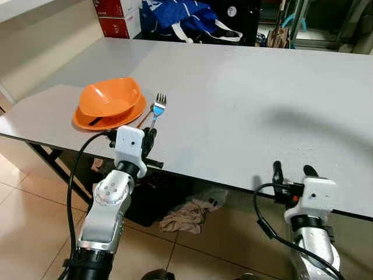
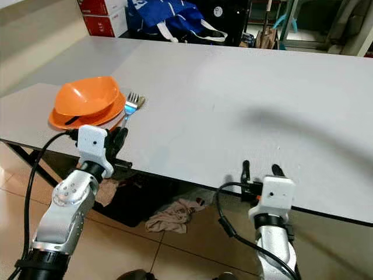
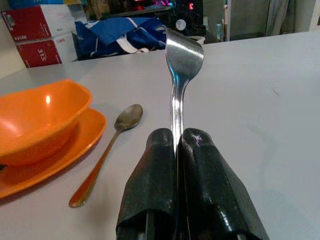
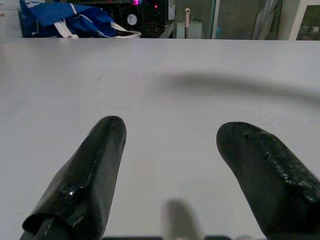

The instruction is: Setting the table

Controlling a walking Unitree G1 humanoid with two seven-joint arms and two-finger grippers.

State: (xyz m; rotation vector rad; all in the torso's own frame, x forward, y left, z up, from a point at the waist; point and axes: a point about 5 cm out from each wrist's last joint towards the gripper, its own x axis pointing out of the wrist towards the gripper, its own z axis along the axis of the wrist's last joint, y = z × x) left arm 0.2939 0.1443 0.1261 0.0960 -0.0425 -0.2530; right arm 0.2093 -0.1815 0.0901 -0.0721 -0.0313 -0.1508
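An orange bowl (image 1: 111,96) sits on an orange plate (image 1: 87,121) at the near left of the grey table (image 1: 245,99). Just right of the plate, at the table's front edge, my left gripper (image 1: 150,135) is shut on the handle of a metal fork (image 1: 157,105), tines pointing away from me. In the left wrist view the fork (image 3: 182,55) rises from between the closed fingers (image 3: 155,165). A spoon (image 3: 107,150) lies on the table between plate and fork. My right gripper (image 1: 293,170) stands open and holds nothing at the front edge, further right.
A blue bag (image 1: 180,17) and red boxes (image 1: 116,14) stand beyond the table's far edge. A crumpled cloth (image 1: 186,213) and a dark object lie on the tiled floor under the table. The table top right of the fork is bare.
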